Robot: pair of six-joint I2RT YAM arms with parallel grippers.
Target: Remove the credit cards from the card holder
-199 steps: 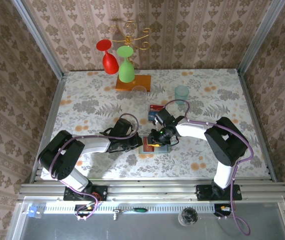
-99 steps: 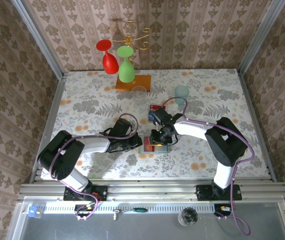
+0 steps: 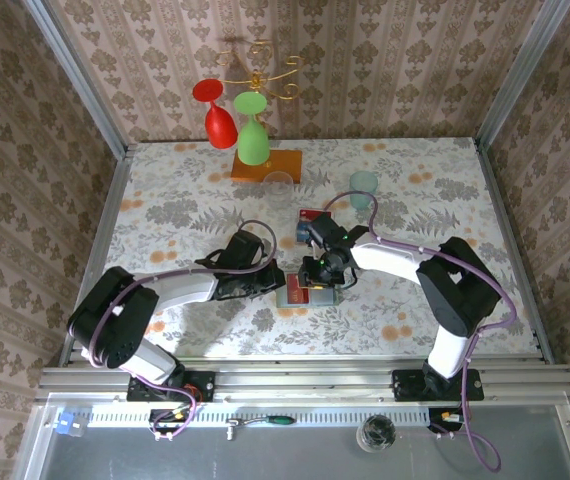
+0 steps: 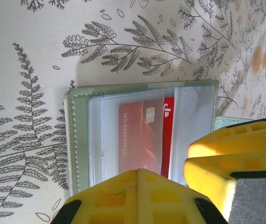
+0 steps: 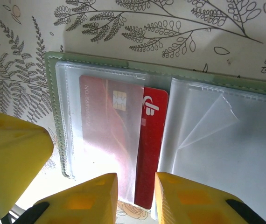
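Where the card holder lies open and flat on the bench between the two arms, the red card sits partly out of one panel's clear pocket. Right gripper — fingers narrowly apart, straddling the card's exposed end, not closed on it. Left gripper — fingers pressed together, holding nothing, tips over the holder's near edge.

Both arms nudged, small shifts only.
Right arm: wrist and right gripper crept toward the far side, elbow swung out right. Left arm: elbow moved near-left, wrist shifted slightly left.
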